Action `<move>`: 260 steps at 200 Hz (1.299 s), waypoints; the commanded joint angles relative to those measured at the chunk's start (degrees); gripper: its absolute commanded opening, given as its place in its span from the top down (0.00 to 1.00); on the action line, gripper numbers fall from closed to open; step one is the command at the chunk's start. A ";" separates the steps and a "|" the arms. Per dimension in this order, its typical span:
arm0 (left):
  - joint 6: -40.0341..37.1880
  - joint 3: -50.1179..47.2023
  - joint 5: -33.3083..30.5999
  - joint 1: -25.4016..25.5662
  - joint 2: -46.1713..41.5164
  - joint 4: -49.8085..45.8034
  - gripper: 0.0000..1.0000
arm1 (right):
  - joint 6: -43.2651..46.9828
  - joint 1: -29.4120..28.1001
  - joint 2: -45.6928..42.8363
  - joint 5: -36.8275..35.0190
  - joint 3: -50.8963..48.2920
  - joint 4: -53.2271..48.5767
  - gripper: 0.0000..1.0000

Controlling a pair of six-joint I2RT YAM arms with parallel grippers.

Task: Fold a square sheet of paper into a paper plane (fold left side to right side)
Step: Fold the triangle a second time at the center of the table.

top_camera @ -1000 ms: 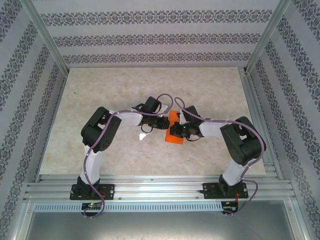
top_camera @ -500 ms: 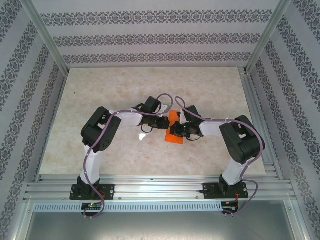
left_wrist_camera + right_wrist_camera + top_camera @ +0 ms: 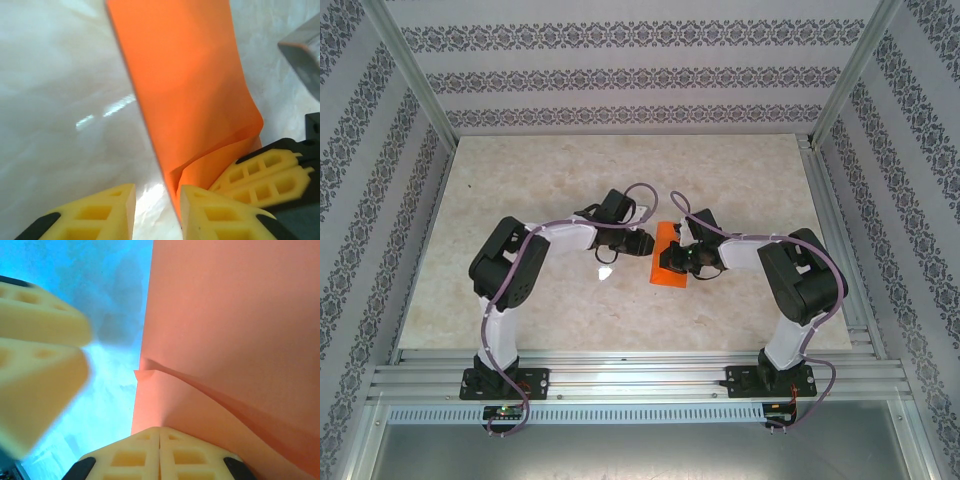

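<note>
The square sheet of paper, bright orange, lies folded to a narrow strip at the middle of the table. In the left wrist view the paper has its top layer lifted near the fold. My left gripper stands open at the strip's left edge, which runs close along the inner face of its right finger. My right gripper is shut on the paper about midway along its length. Its yellow fingers lie flat against the lifted layer.
The marble-patterned table top spreads wide to the left and behind the paper. Metal rails run along the near edge and the right side. Patterned walls close in the back and sides.
My left gripper has opened and let go of the paper. The left arm has drawn back a little to the left. The right gripper stays shut in place.
</note>
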State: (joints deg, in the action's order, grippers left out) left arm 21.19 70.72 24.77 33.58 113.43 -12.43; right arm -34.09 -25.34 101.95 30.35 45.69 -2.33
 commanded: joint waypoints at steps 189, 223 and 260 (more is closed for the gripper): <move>4.00 -7.17 14.98 4.91 0.76 8.09 0.96 | 2.87 -0.55 4.84 -4.60 0.62 -8.11 0.92; 1.04 -7.00 9.70 4.91 0.84 2.45 0.98 | 3.03 -0.57 4.31 -4.90 0.80 -8.61 0.92; -2.25 -7.26 4.24 5.26 1.77 -3.45 0.99 | 3.23 -0.17 1.68 -3.94 2.31 -9.16 0.92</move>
State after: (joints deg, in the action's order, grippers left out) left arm 22.70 63.31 35.68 38.37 113.73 -8.95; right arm -32.80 -25.39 102.74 30.57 48.07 -6.26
